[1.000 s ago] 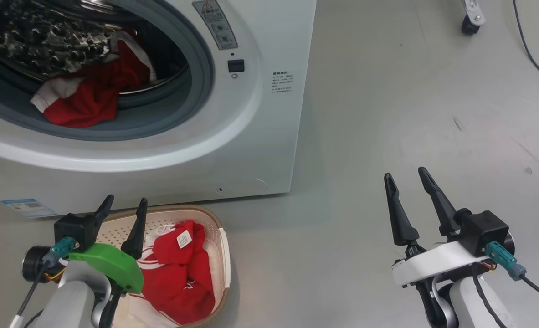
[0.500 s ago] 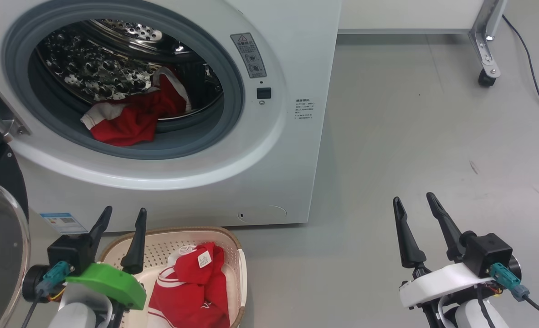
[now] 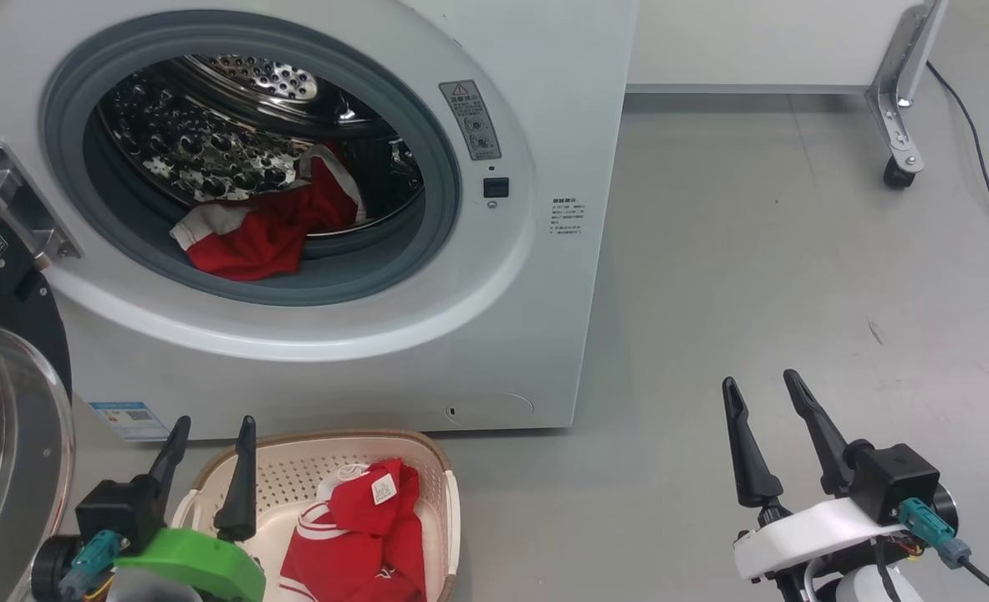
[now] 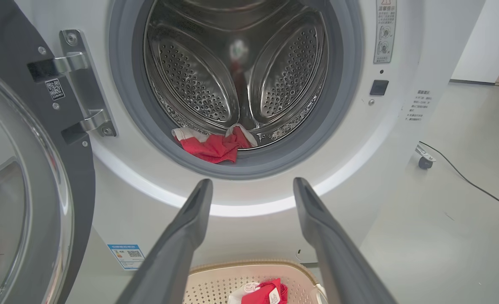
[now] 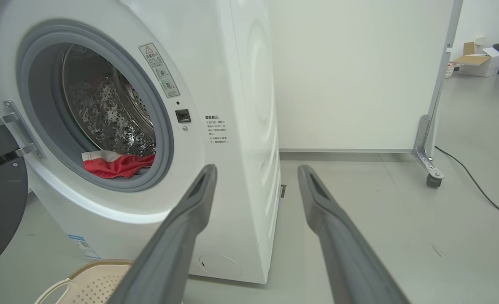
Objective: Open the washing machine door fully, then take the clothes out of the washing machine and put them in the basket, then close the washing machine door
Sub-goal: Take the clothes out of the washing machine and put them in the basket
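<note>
Red fabric clothes (image 3: pixel 247 247) lay inside the boxy white washing machine (image 3: pixel 536 334); left gripper (image 3: pixel 214 428) and right gripper (image 3: pixel 759 385) gaped wide, empty, ready to fetch.

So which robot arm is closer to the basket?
Left. The left arm has its jaws above the basket's left rim. The right arm is far off to the basket's right, over bare floor.
</note>
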